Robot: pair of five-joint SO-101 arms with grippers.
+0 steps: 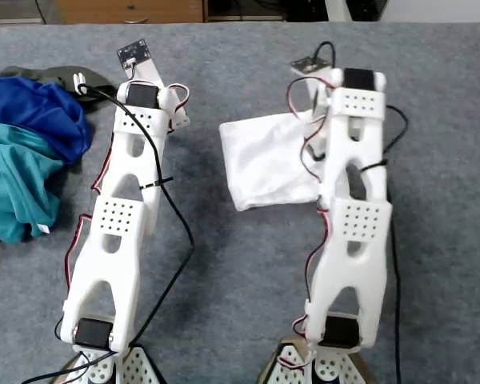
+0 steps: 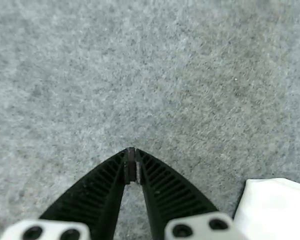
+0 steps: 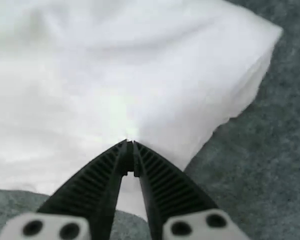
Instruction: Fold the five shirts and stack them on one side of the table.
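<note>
The white cotton shirt, folded to a rough rectangle (image 1: 264, 160), lies flat on the grey felt-like tabletop (image 1: 224, 264) between the two arms. It looks folded, so the step in hand is probably to carry it to the stacking side.

The right hand (image 3: 129, 147) sits over this white shirt with its black ribbed fingers pressed together. No cloth is pinched between them. The left hand (image 2: 130, 155) is over bare tabletop just beside the white shirt, fingers together and holding nothing.

To do it well, each hand should open and bite through every layer at a folded edge, not the top sheet alone. The two should then travel together, low and level, so the rectangle does not sag open.

The white shirt is thin and soft, with rounded, puffy edges and faint creases; it will likely slump if held at one point. The tabletop's nap should grip the cloth, so dragging may unroll it.

Well apart from the white shirt, beyond the left arm, is an unfolded heap: a crumpled royal-blue shirt (image 1: 32, 112), a teal shirt (image 1: 16, 184) and a dark olive garment (image 1: 48, 78).
</note>
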